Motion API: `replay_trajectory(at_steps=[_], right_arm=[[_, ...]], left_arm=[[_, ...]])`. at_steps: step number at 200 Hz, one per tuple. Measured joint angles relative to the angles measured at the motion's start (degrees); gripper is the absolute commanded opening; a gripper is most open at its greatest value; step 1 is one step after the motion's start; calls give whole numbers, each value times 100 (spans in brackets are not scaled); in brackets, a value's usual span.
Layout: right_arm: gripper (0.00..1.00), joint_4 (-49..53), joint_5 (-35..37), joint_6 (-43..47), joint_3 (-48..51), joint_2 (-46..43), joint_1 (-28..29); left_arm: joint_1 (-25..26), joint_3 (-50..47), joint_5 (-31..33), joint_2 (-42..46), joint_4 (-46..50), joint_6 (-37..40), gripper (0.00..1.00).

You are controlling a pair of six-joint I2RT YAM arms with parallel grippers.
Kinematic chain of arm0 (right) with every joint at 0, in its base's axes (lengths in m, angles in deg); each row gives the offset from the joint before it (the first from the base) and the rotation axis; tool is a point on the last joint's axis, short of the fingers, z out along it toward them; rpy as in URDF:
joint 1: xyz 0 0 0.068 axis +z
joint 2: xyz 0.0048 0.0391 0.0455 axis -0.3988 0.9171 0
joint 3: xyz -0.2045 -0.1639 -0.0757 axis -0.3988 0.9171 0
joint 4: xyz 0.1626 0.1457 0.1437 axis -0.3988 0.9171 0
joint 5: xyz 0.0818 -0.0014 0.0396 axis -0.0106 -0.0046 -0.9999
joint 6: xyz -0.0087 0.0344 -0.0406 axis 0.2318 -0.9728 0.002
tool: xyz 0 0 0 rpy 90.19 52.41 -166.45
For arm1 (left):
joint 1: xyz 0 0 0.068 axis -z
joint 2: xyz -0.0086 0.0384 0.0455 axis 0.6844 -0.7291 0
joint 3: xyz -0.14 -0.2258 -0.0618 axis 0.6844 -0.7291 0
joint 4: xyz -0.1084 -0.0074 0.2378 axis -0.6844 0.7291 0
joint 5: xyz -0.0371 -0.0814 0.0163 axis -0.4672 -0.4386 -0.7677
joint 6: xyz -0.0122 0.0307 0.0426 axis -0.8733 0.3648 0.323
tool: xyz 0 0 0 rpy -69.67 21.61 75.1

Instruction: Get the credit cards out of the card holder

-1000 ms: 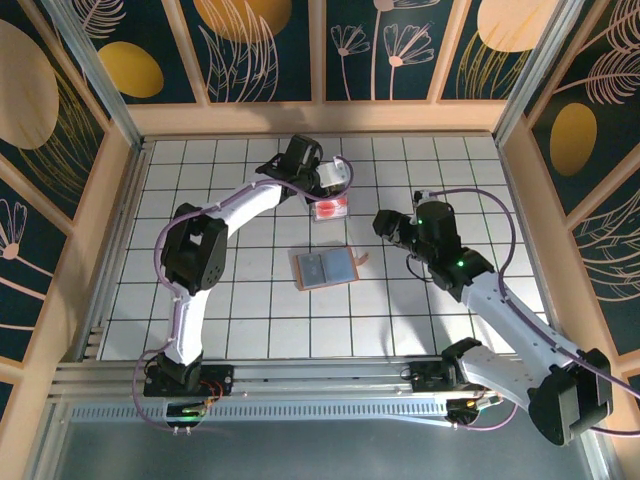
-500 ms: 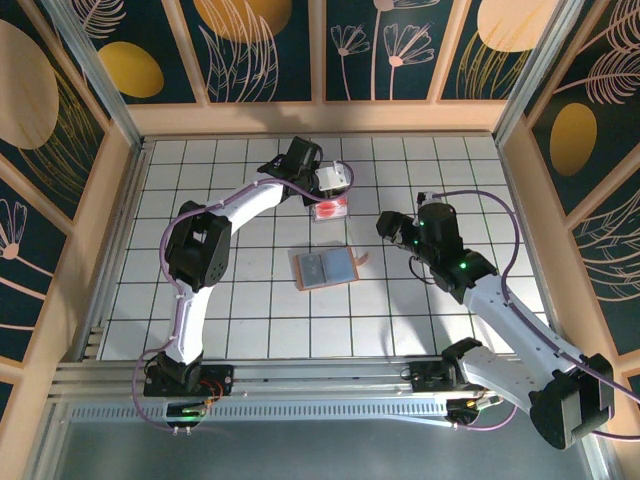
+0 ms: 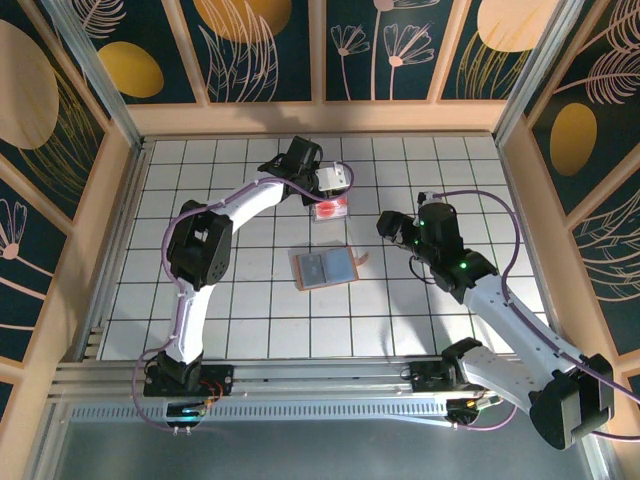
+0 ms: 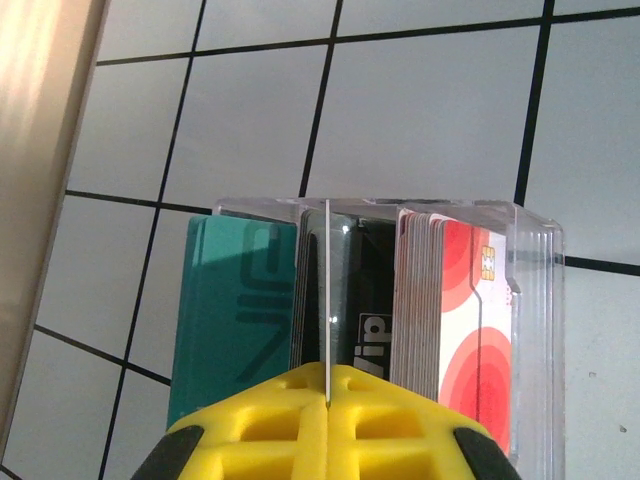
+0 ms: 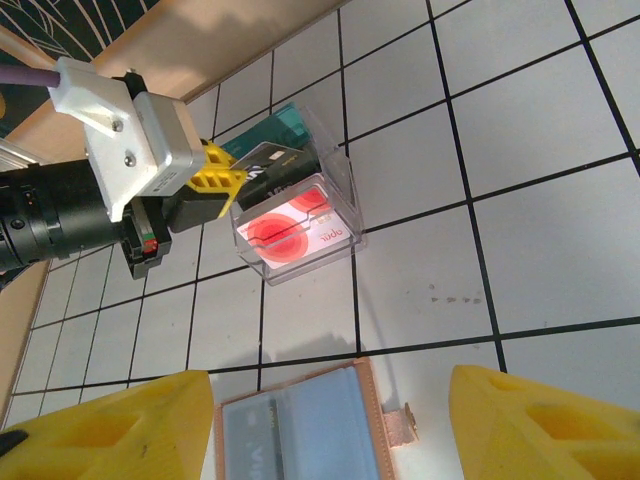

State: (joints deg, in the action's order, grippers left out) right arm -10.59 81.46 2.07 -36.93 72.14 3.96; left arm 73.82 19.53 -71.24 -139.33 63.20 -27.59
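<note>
The teal card (image 4: 235,310) and the red-circled card (image 4: 475,320) sit in a clear box (image 4: 535,300) toward the far side of the counter (image 3: 260,330), with the left end effector (image 4: 328,400) pinched tight at the box's edge, while the tan card holder (image 3: 327,268) lies open mid-counter near the right end effector (image 3: 385,224), which is spread wide.

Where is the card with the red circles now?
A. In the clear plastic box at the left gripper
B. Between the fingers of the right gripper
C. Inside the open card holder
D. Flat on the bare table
A: the red-circle card sits inside the clear box at the left gripper, apart from the open card holder.
</note>
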Motion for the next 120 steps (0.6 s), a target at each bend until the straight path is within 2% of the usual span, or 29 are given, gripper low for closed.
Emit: replay_trajectory(at_steps=[38,52,61,65,120], right_arm=[[64,0,0,0,0,-4,0],[64,0,-2,2,0,-4,0],[64,0,-4,0,0,-4,0],[64,0,-4,2,0,-4,0],[64,-4,-11,2,0,-2,0]], left_arm=[[4,90,-17,-133,133,20,3],[4,162,-11,-190,175,28,8],[4,208,2,-221,210,42,19],[4,221,2,-234,216,46,21],[0,282,24,-251,249,37,22]])
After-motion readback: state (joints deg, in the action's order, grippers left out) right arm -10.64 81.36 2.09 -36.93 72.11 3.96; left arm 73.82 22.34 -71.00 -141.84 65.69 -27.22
